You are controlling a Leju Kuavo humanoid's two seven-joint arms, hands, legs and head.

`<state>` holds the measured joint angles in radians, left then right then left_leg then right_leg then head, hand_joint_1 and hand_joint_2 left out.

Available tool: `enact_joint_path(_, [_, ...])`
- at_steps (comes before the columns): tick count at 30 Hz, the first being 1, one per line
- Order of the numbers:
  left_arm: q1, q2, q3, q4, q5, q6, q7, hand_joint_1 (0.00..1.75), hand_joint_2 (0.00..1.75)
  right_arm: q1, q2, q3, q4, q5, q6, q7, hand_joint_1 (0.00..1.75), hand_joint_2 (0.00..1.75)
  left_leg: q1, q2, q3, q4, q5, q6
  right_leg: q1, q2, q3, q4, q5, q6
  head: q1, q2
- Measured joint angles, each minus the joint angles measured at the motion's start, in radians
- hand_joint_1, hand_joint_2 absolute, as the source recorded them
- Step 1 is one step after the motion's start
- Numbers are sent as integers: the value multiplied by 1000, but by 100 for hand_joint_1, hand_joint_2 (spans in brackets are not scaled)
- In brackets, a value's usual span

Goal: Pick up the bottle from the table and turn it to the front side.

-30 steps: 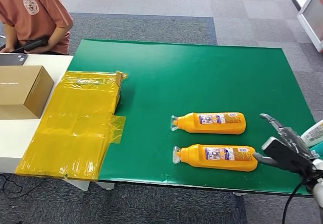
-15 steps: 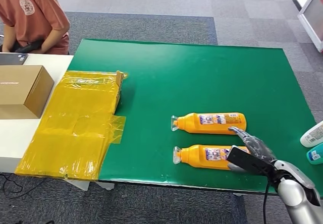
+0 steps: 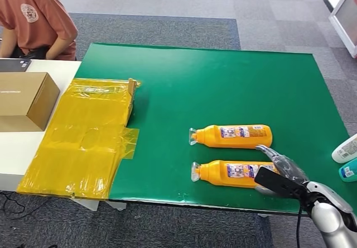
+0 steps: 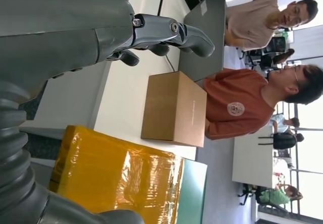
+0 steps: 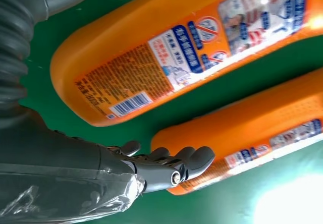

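your right robot hand [image 3: 280, 172] sits low over the base end of the near bottle [image 3: 229, 172], its fingers [image 5: 190, 158] spread and gripping nothing; from the wrist camera you can see the fingertips reaching over the end of the far bottle [image 5: 244, 143] while the thumb lies on the other side of the near bottle [image 5: 182, 47], so the near bottle's base lies between thumb and fingers (whether anything touches it you cannot tell). both orange bottles lie flat on their sides on the green mat [image 3: 210, 86], side by side and apart, necks pointing toward your left; the far bottle [image 3: 234, 136] is just beyond the near one. the near bottle's upturned label shows a barcode and small print in the wrist view.

your left robot hand [image 4: 163, 32] holds nothing, its fingers loosely extended, with a cardboard box [image 4: 173, 108] and a yellow wrapped block [image 4: 121, 178] beyond it.

outward from the bottles: at the right edge of the mat lie a white bottle [image 3: 345, 148] and a teal one [image 3: 348, 171], both cut off by the frame. on the left of the worktop [image 3: 17, 147] the yellow wrapped block [image 3: 84, 136] lies partly over the mat's edge, and the cardboard box [image 3: 25, 100] stands beside it. a person in a rust-coloured shirt [image 3: 35, 19] sits at the far left corner.
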<state>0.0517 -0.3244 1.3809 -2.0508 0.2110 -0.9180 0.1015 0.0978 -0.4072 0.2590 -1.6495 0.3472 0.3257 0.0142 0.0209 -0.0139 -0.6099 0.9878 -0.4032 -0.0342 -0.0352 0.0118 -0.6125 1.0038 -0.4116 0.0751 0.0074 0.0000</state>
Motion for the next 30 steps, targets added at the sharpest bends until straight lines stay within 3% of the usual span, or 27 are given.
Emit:
enact_joint_path(11, [-8, -1, 4, -1, -41, 15, -55, 0, 175, 53, 1, -7, 17, 145, -61, 56, 0, 175, 0, 0, 0, 0, -1, -1, 0, 0, 0, 0, -1, 0, 0, 0])
enact_joint_path(18, [-9, -1, 3, -1, -27, 22, -51, 0, 175, 46, 31, -1, 55, 243, -76, 68, 0, 175, 0, 0, 0, 0, -1, -1, 0, 0, 0, 0, -1, -1, 0, 0])
enact_joint_path(30, [-9, -1, 3, -1, -21, 23, -43, 0, 175, 22, 56, 2, 92, 265, -83, 67, 0, 175, 0, 0, 1, 0, -1, -1, 0, 0, 0, 0, -1, -1, 0, 0])
